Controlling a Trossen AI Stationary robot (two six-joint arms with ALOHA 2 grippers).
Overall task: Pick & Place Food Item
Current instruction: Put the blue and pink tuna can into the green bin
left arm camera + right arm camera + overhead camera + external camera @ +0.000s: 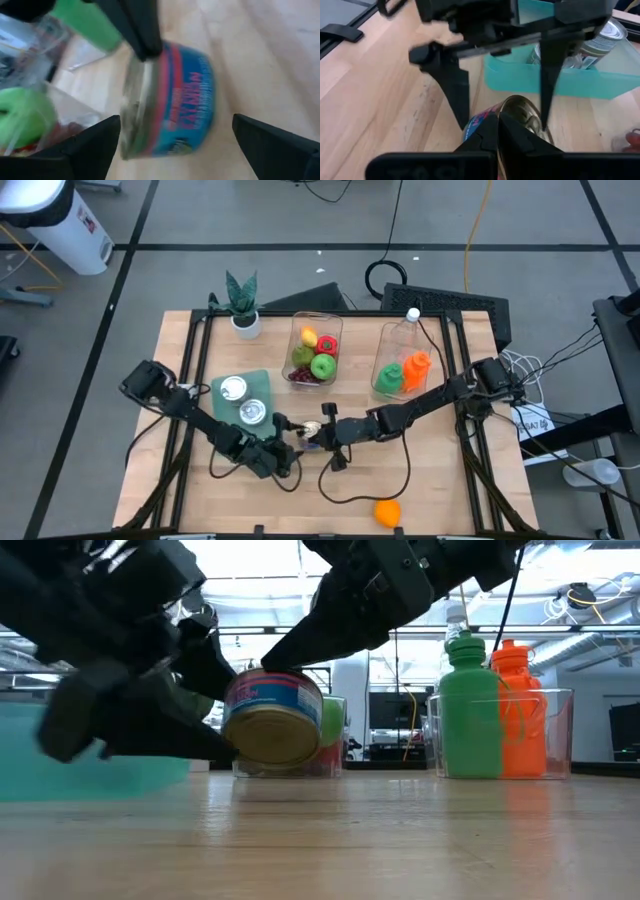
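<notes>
Two grippers meet at one blue-labelled can held tilted above the desk, just to the right of the teal tray. Right gripper fingers pinch its rim shut; left gripper fingers stand wide apart, straddling it without touching. Beyond stand a fruit bin and a bottle bin; an orange lies well apart.
</notes>
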